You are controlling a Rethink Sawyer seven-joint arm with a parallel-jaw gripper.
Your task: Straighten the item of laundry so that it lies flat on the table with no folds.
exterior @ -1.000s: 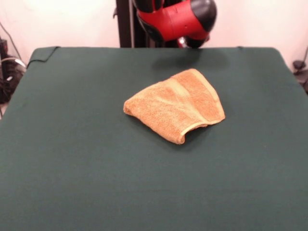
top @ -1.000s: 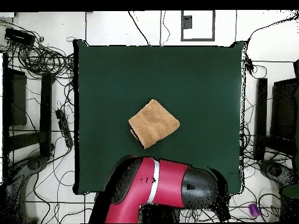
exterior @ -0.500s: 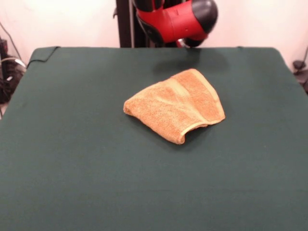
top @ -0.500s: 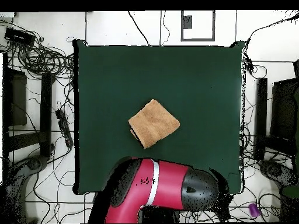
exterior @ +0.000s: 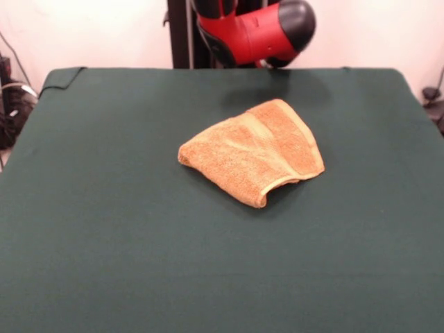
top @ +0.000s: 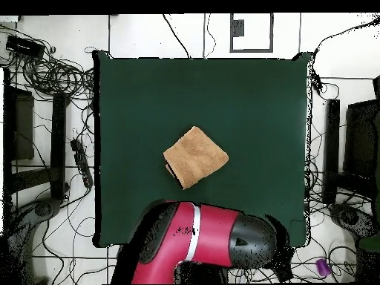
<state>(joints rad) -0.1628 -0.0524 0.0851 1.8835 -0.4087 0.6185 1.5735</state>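
Observation:
The orange-tan towel [exterior: 253,151] lies folded over on itself near the middle of the dark green table [exterior: 104,236], with a raised open fold at its near edge. In the overhead view the towel [top: 195,156] is a small doubled-up diamond on the table [top: 252,104]. A red and black arm link [exterior: 253,29] hangs above the table's far edge, behind the towel and clear of it. In the overhead view the same link [top: 208,237] lies over the table's bottom edge. No gripper shows in either view.
Cables and dark equipment [top: 44,111] lie on the floor around the table's sides. The robot's black pedestal column [exterior: 179,33] stands behind the far edge. Green cloth is folded at the far left corner [exterior: 62,76].
The arm link has shifted very slightly. The towel has not moved.

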